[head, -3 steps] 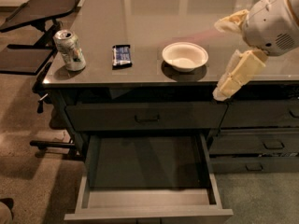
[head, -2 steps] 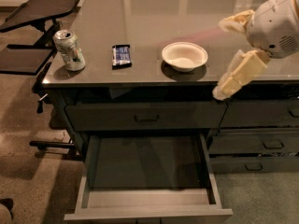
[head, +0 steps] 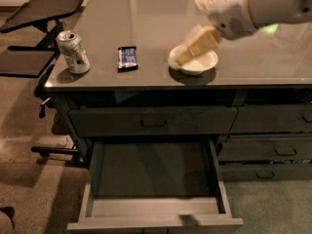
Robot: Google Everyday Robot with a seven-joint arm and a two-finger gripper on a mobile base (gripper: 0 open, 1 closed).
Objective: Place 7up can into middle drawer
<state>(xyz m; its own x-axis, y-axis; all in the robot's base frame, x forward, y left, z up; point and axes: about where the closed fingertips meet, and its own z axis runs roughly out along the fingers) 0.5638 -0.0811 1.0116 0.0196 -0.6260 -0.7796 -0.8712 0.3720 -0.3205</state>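
Note:
The 7up can stands upright near the left front corner of the counter top, silvery-white with green markings. The middle drawer is pulled out below the counter, with grey side walls and a bare dark floor. My gripper comes in from the upper right and hangs over the white bowl, far to the right of the can. Its two cream fingers are spread apart with nothing between them.
A white bowl sits right of centre, partly covered by my lower finger. A dark snack packet lies between can and bowl. The shut top drawer front is above the open drawer. Narrower drawers are at right. A black stand is at left.
My gripper has moved left, from the right edge of the counter to above the white bowl. The can, packet and drawer have not moved.

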